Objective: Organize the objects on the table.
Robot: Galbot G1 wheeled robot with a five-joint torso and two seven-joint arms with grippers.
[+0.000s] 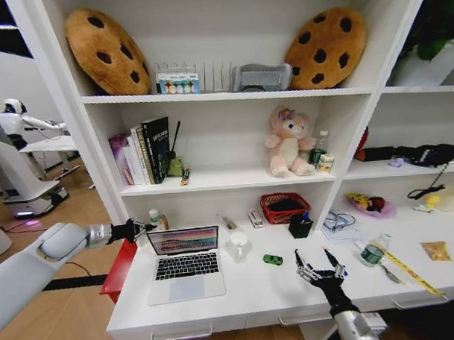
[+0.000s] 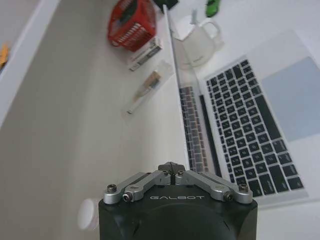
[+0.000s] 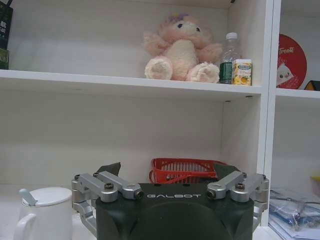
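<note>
A slim silver laptop [image 1: 185,265] stands open on the white table [image 1: 254,297], keyboard [image 2: 250,125] showing and lid seen edge-on in the left wrist view. My left gripper [image 1: 144,229] [image 2: 171,168] is shut with nothing in it, right at the lid's upper left corner; whether it touches is unclear. A tiny green toy car [image 1: 273,259] [image 2: 212,7] lies right of a white mug [image 1: 238,245] [image 2: 200,42] [image 3: 42,212]. My right gripper [image 1: 320,263] [image 3: 167,171] hovers open above the table's front, right of the car. An orange-yellow snack packet [image 1: 437,250] lies far right.
A red basket [image 1: 285,207] [image 2: 132,22] [image 3: 187,170] and a black pen holder [image 1: 300,226] stand at the back. A slim clear tube and a small white box lie behind the laptop. A bottle [image 1: 373,253] and a yellow strip [image 1: 411,273] lie right. Shelves with a plush bear [image 3: 180,47] rise behind.
</note>
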